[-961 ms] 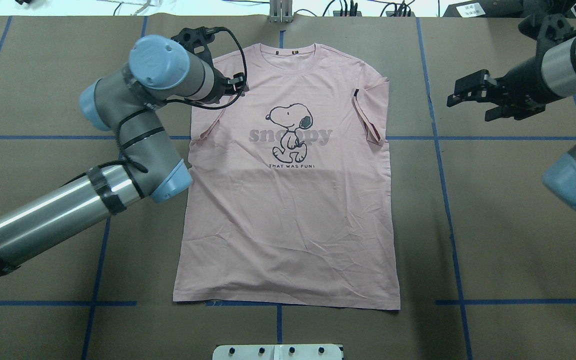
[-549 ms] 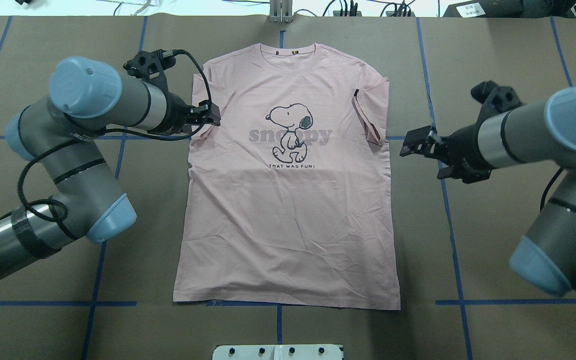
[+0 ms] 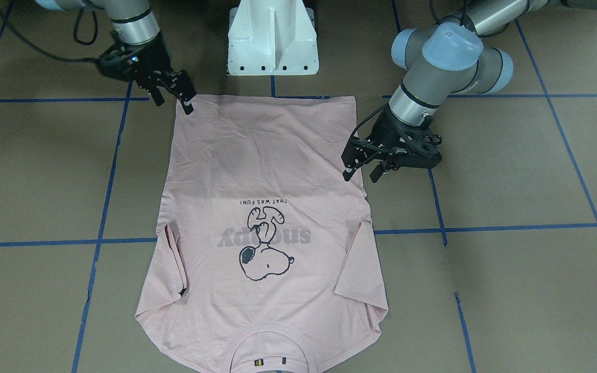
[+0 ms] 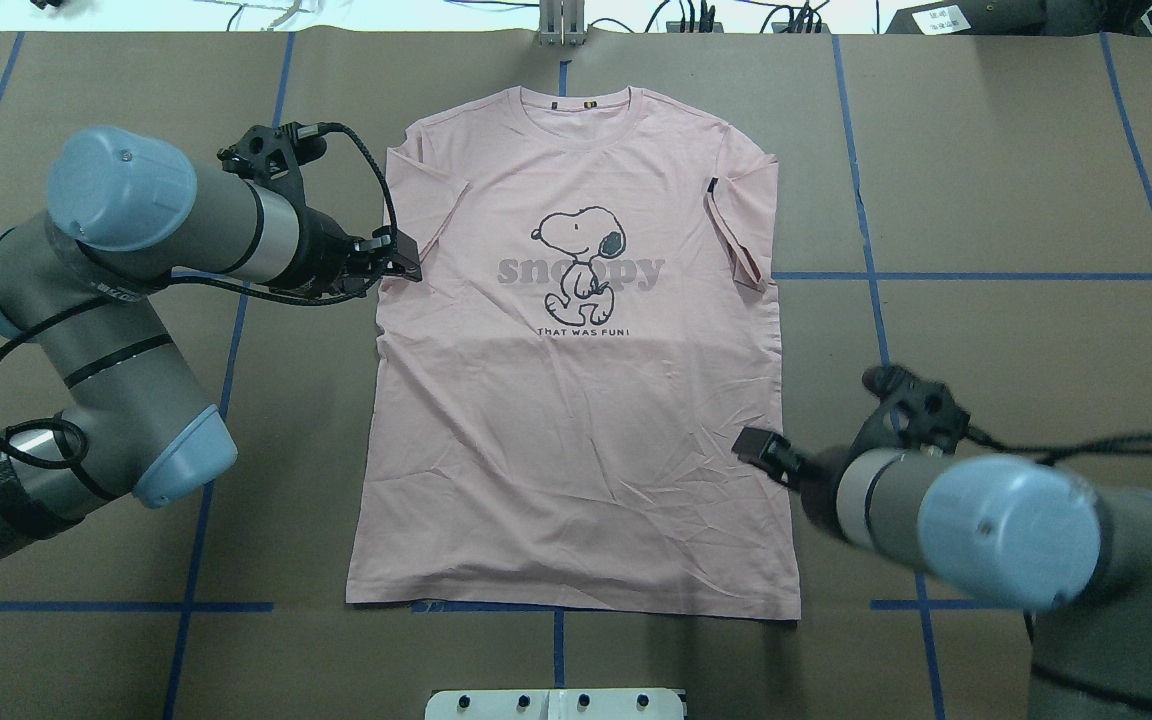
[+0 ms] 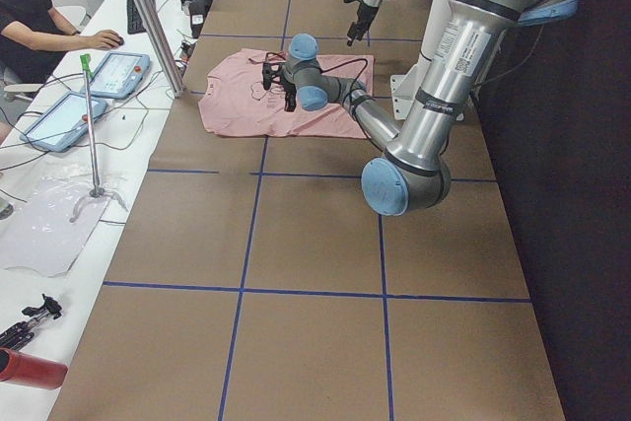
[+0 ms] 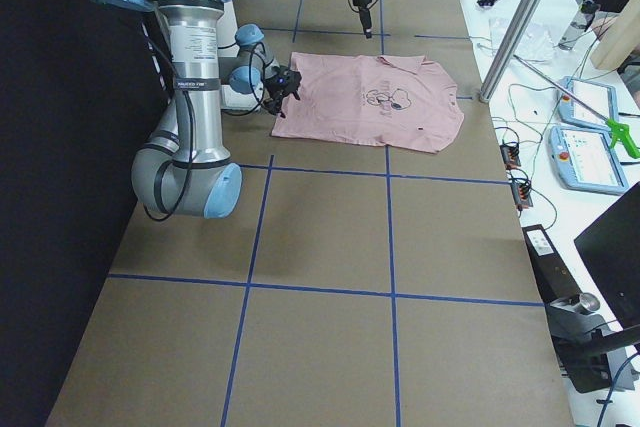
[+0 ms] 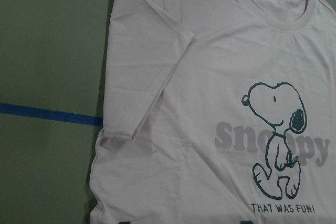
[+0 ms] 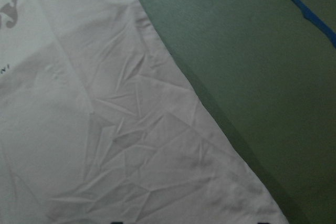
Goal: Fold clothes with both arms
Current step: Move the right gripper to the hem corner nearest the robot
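The pale pink Snoopy T-shirt [image 4: 576, 420] lies flat and face up on the brown table, collar away from the robot, both sleeves folded in over the body. It also shows in the front view [image 3: 267, 171]. My left gripper [image 4: 401, 260] is open and empty, hovering at the shirt's left edge by the sleeve [image 7: 152, 77]; in the front view [image 3: 360, 173] its fingers stand apart. My right gripper [image 4: 758, 447] is open and empty over the shirt's right side near the hem; in the front view [image 3: 174, 101] it sits at the hem corner. The right wrist view shows the wrinkled side edge [image 8: 173, 77].
The white pedestal base [image 3: 272, 41] stands just behind the hem. Blue tape lines [image 4: 976, 275] cross the brown table. Beyond the collar end are a metal pole [image 6: 520, 27], tablets [image 6: 585, 152] and a seated operator [image 5: 30, 27].
My right arm swept from the far right back toward the robot, along the shirt's right edge to near the hem. My left gripper moved from the shoulder to the sleeve edge.
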Motion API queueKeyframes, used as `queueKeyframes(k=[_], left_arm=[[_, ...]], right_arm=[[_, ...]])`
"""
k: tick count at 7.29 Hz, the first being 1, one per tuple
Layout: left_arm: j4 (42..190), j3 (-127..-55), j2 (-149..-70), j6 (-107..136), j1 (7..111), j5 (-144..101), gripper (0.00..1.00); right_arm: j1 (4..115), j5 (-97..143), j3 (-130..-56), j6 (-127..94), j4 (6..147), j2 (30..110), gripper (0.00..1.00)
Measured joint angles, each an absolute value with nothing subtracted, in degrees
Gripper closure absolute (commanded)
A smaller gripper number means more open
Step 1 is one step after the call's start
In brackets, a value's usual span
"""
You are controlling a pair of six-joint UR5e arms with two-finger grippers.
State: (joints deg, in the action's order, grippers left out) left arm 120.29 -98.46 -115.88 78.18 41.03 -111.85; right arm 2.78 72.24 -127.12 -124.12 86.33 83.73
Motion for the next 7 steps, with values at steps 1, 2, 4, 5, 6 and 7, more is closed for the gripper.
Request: queueKeyframes(k=[1,2,4,5,6,7], left_arm=[[120.31,-98.36,-115.86,78.23,41.0,-111.87,0.19],[120.32,-98.28,-115.84,78.27,40.97,-111.86,0.17],[120.32,-98.37,-115.89,78.86,40.92,-111.81,0.17],[120.32,-98.38,-115.91,79.66,40.9,-111.8,0.17],[120.32,-98.38,-115.92,80.04,40.88,-111.8,0.17],[120.3,-98.38,-115.93,80.18,40.88,-111.78,0.17]], right_arm=[[0.09,70.42,-125.69,-127.55,87.79,83.61,0.14],[-1.48,69.84,-123.44,-129.38,88.37,83.05,0.15],[-1.88,69.77,-121.47,-130.5,88.7,83.12,0.18],[-1.9,69.8,-121.27,-130.6,88.72,83.79,0.19],[-1.91,69.84,-121.03,-130.61,88.74,84.25,0.28],[-1.88,69.86,-120.85,-130.63,88.76,84.49,0.55]])
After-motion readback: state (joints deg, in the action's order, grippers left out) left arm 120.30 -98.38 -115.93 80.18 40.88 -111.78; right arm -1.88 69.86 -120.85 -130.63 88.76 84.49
